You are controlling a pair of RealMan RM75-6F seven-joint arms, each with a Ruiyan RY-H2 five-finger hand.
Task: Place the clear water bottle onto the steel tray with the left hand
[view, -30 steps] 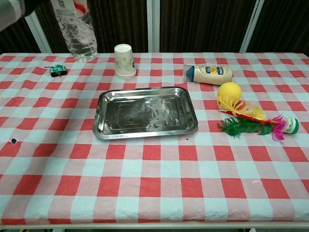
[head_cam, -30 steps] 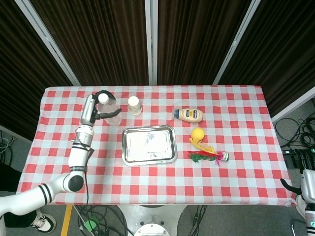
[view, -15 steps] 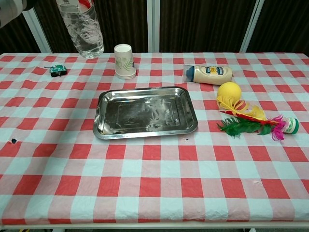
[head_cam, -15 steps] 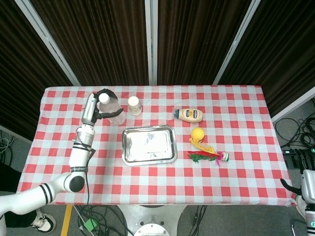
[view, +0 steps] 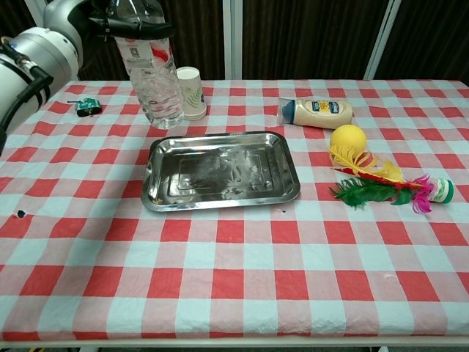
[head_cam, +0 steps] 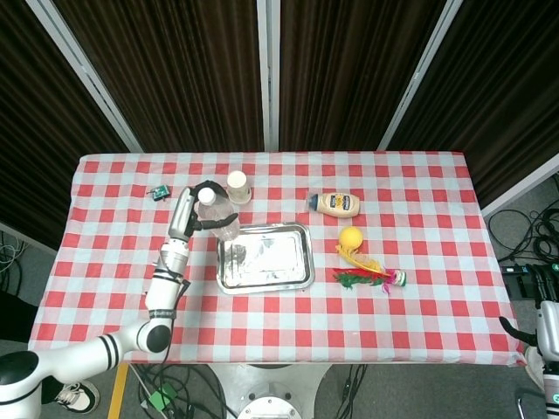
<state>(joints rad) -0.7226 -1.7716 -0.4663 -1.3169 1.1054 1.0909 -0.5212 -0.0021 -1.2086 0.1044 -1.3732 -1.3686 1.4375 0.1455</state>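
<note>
My left hand [head_cam: 206, 206] [view: 130, 22] grips the clear water bottle [head_cam: 218, 215] [view: 154, 73] near its top and holds it upright in the air. The bottle hangs just off the far left corner of the steel tray [head_cam: 265, 257] [view: 220, 173], above the tablecloth. The tray lies empty near the table's middle. My right hand doesn't show in the chest view; it appears at the head view's right edge, near the bottom.
A paper cup [head_cam: 238, 186] [view: 190, 93] stands upside down just behind the bottle. A mayonnaise bottle [view: 317, 112], a yellow ball [view: 347, 138] and a feathered shuttlecock [view: 392, 187] lie right of the tray. A small green toy [view: 87, 106] sits far left.
My left arm has carried the bottle right and toward the tray, a short way to the tray's far left corner. The small green toy is now uncovered.
</note>
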